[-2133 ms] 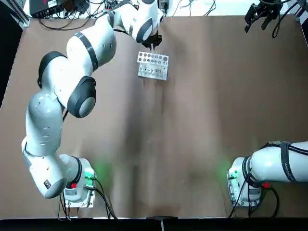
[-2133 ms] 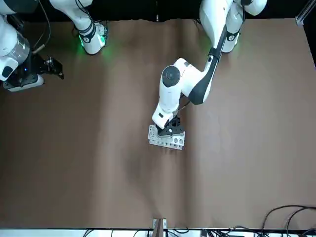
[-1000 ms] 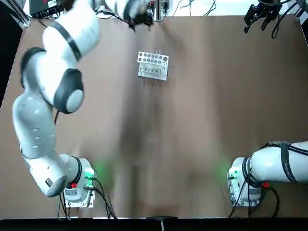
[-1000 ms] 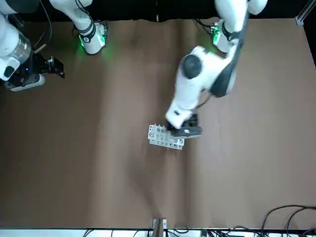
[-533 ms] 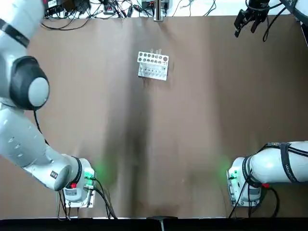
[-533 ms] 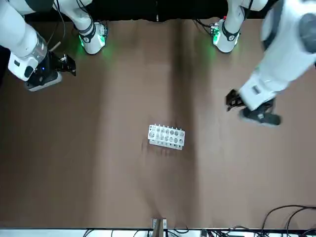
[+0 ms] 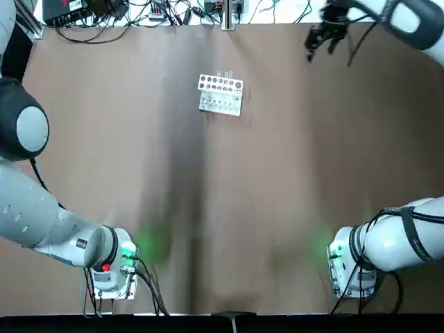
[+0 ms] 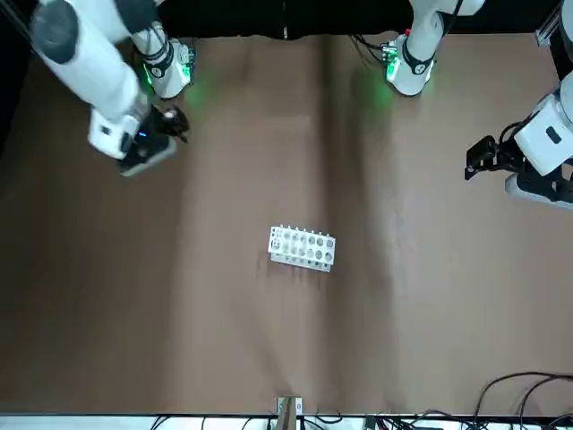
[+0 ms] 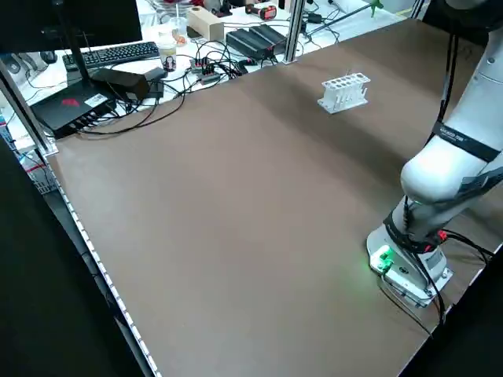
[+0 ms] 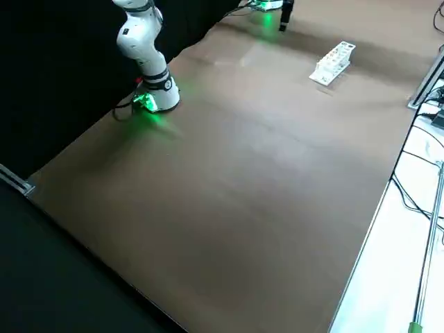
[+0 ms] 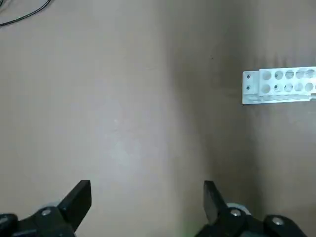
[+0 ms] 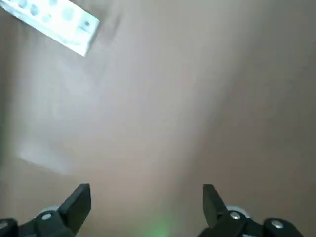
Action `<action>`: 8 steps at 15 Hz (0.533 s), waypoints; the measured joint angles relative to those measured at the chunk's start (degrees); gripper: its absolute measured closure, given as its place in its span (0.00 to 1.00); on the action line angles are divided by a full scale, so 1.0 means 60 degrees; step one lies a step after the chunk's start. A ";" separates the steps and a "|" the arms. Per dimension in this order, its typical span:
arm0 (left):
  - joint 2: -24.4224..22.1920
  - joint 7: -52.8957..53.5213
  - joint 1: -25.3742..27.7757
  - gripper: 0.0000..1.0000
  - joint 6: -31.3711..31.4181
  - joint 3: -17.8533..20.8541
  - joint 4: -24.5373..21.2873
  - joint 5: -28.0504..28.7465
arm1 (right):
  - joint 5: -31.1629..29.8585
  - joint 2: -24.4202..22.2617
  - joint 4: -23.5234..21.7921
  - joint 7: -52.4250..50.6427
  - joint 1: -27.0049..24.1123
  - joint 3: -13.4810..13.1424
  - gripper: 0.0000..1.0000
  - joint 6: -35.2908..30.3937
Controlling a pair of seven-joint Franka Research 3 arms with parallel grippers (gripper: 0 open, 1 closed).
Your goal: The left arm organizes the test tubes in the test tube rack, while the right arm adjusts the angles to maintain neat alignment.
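1. Centrally, the rack stood alone on the table's far half, its long axis running left-right, slightly skewed, holes facing up.
2. Thin tubes stood upright in its far row.
3. Left gripper hung well apart at the table's left edge, fingers wide apart, empty.
4. Right gripper hovered near the far edge, right of the rack, fingers spread, empty.
5. Cables lay beyond the far edge; nothing stood between either gripper and the rack.
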 joint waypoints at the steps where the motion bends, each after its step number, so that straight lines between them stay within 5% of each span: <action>1: 0.0001 -0.0006 -0.0006 0.00 -0.0001 -0.0003 -0.0017 0.0000 | 0.0090 0.0343 0.0211 0.0502 0.0306 0.0008 0.02 0.0236; 3: 0.0002 -0.0043 -0.0006 0.00 -0.0001 -0.0003 -0.0070 0.0000 | 0.0126 0.1081 0.0650 0.1585 0.0913 0.0013 0.08 0.0704; 4: 0.0001 -0.0052 -0.0006 0.00 -0.0010 -0.0004 -0.0077 0.0000 | 0.0126 0.1460 0.0854 0.2283 0.1208 0.0015 0.18 0.0968; 5: -0.0040 -0.0059 -0.0008 0.00 -0.0113 -0.0020 -0.0076 0.0000 | 0.0126 0.2221 0.1314 0.3813 0.1678 0.0017 0.37 0.1422; 8: -0.0273 -0.0107 -0.0007 0.00 -0.0310 -0.0011 -0.0072 0.0000 | 0.0131 0.3406 0.2126 0.5463 0.2097 0.0017 0.67 0.2390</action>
